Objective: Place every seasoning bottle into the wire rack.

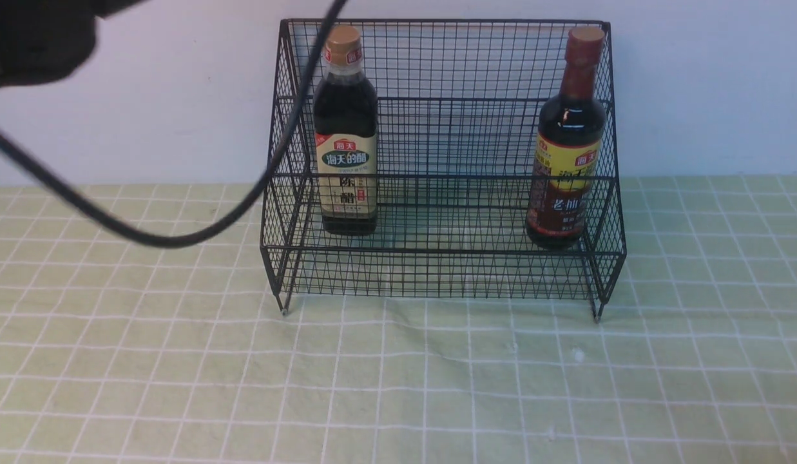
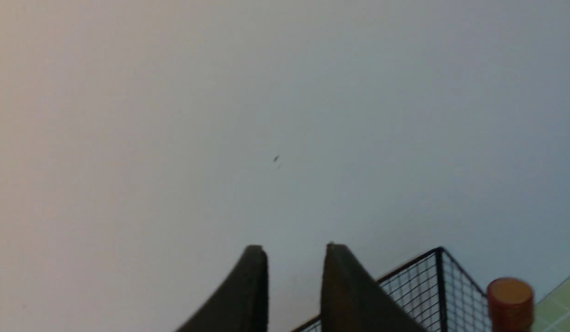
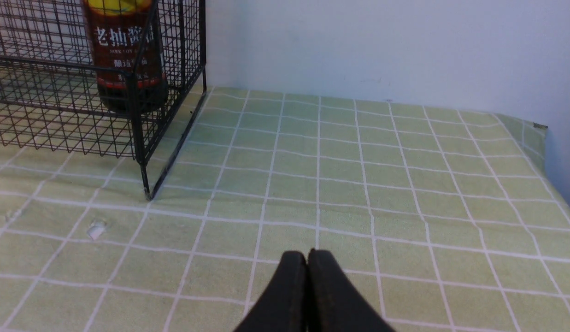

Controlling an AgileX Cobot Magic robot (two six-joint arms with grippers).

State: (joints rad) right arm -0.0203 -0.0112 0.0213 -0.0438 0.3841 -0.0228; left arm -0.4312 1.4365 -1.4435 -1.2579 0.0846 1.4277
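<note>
Green checked cloth (image 1: 398, 386) carries the black wire-mesh rack (image 1: 443, 270), both dark-liquid seasoning bottles (image 1: 345, 129) (image 1: 569, 142) upright inside; left gripper (image 2: 296, 258) parted and empty, right gripper (image 3: 307, 258) clenched empty.

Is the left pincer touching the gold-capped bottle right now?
Apart. The left wrist view shows the left pincer with only bare wall between its fingers. In the front view the gold-capped bottle stands in the wire rack.

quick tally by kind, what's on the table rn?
Seasoning bottles: 2, gold-cap bottle and red-brown-cap bottle, both standing inside the rack
Wire rack: 1
Checked cloth: 1
Total: 4
</note>
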